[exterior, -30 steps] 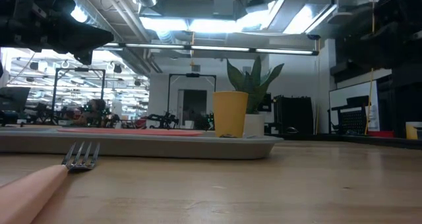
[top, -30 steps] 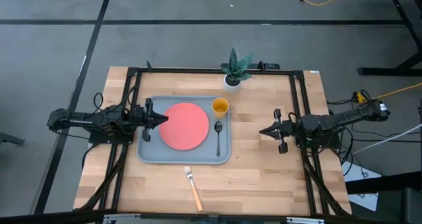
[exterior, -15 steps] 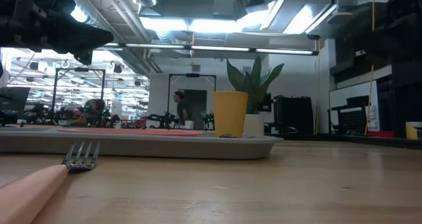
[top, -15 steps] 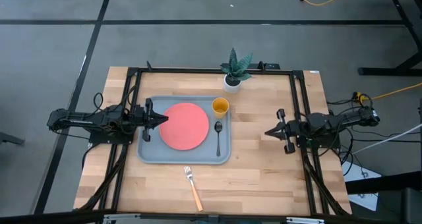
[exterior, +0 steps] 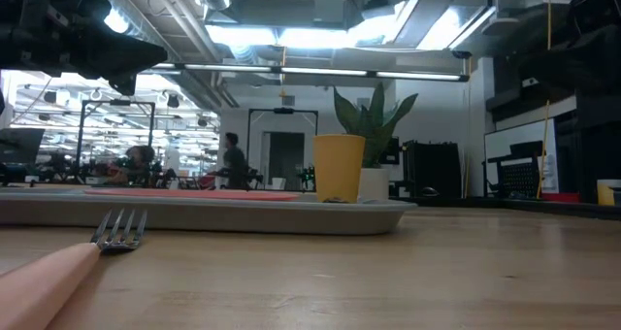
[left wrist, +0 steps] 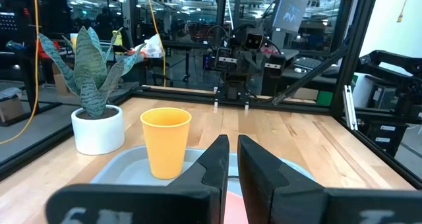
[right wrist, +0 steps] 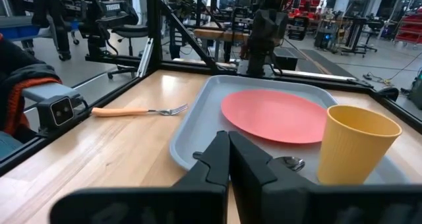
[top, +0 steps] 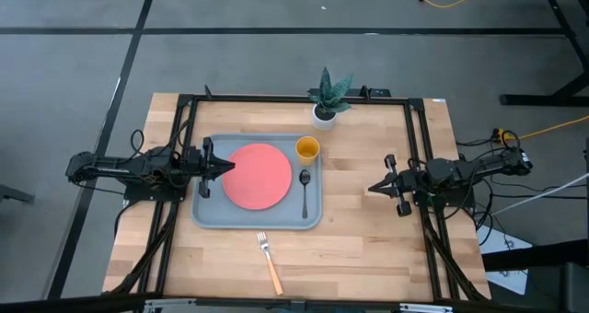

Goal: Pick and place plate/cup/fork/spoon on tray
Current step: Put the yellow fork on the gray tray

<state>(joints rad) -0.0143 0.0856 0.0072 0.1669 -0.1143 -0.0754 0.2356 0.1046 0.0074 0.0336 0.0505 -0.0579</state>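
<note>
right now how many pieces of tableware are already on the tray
3: the plate at the centre of the tray, the cup in its far right corner, the spoon along its right side. The fork lies on the table, off the tray.

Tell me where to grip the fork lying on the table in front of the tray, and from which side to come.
Grip the fork at the middle of its orange handle, coming straight down from above. It lies flat on the wooden table, clear of the tray, tines toward the tray and handle slanting toward the table's front edge. Set the fingers across the handle; it is thicker than the slim tines. The right hand probably has the clearer path.
</note>
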